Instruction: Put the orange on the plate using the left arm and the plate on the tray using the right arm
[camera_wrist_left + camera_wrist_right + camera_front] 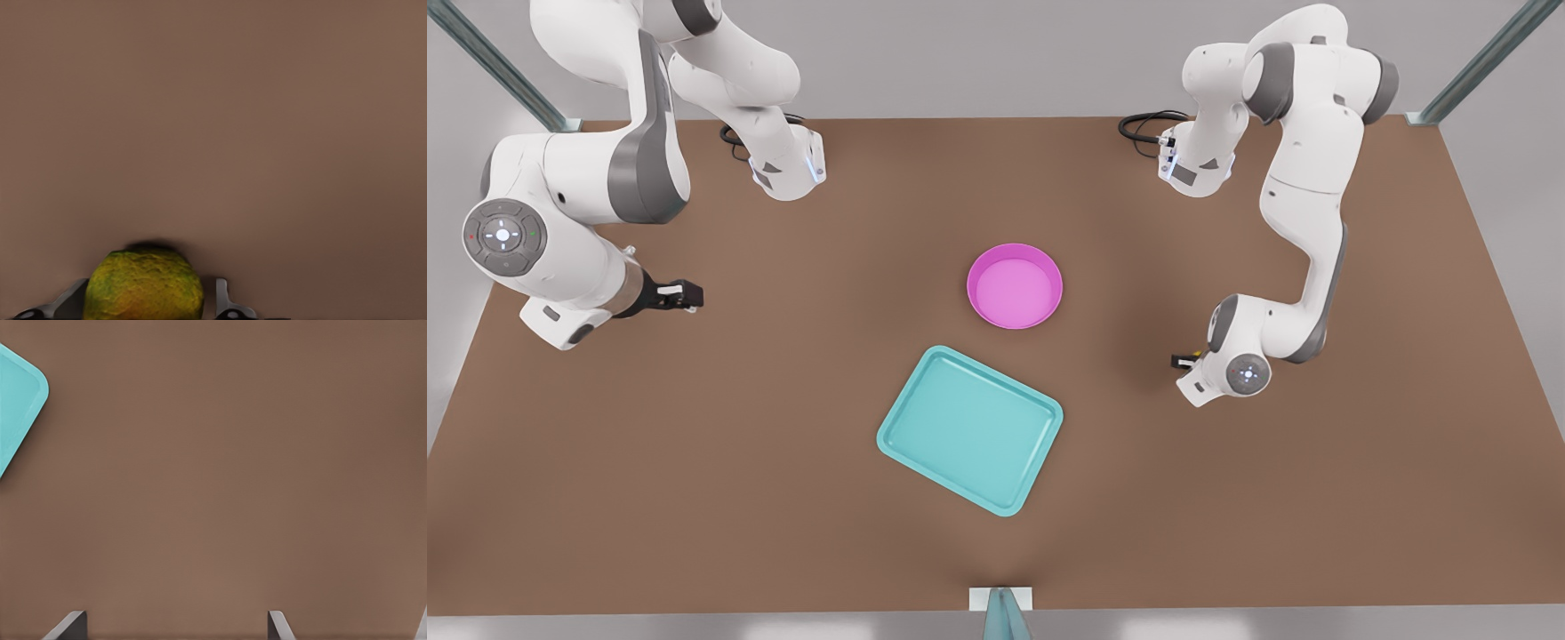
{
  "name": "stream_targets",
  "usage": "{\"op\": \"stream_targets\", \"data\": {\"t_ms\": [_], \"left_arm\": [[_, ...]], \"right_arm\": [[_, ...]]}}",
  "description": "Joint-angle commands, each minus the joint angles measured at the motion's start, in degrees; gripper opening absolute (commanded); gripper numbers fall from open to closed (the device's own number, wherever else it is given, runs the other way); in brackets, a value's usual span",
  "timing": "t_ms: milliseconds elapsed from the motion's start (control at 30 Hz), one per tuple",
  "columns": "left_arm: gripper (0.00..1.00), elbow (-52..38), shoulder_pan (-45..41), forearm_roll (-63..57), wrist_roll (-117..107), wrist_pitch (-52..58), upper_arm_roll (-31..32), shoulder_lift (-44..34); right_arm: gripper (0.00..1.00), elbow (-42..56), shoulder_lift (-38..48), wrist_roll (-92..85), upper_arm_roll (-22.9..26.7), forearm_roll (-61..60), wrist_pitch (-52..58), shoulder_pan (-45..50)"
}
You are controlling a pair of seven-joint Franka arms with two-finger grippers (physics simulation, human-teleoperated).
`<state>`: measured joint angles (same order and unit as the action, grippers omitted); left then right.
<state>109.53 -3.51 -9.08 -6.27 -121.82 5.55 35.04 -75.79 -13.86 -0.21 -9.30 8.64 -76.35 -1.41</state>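
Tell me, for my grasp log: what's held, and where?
Nothing clamped: left claw straddles the orange, gap beside one finger; right claw open, empty.

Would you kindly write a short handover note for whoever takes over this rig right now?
Left gripper, at the front view's right: low over the table, jaws open on either side of the orange, a gap on one side.
Right gripper, at the front view's left: open, waiting.
Plate: empty, on the table, apart from the empty tray.
Done: nothing placed.
Left: grasp the orange, put it on the plate, then move the plate onto the tray.
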Motion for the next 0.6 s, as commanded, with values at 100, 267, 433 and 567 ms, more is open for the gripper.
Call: {"op": "stream_targets", "data": {"t_ms": [100,267,433,567], "left_arm": [[0.48,-0.02,0.0,0.29,-0.15,-0.7,-0.01,-0.14],[0.48,-0.19,0.0,0.29,-0.15,-0.44,-0.01,-0.67],[0.5,-0.28,-1.5,0.38,-3.3,2.81,0.6,-6.29],[0.51,-14.78,-14.93,3.63,-21.85,20.13,5.26,-5.59]], "right_arm": [[1.0,0.03,0.06,-0.14,-0.01,-0.03,-0.12,0.0],[1.0,0.03,-0.02,-0.14,-0.01,-0.03,-0.29,-0.08],[1.0,0.2,-0.02,-0.23,-0.01,-0.11,-0.29,-0.17],[1.0,0.2,-0.02,-0.32,-0.01,-0.11,-0.38,-0.26]]}}
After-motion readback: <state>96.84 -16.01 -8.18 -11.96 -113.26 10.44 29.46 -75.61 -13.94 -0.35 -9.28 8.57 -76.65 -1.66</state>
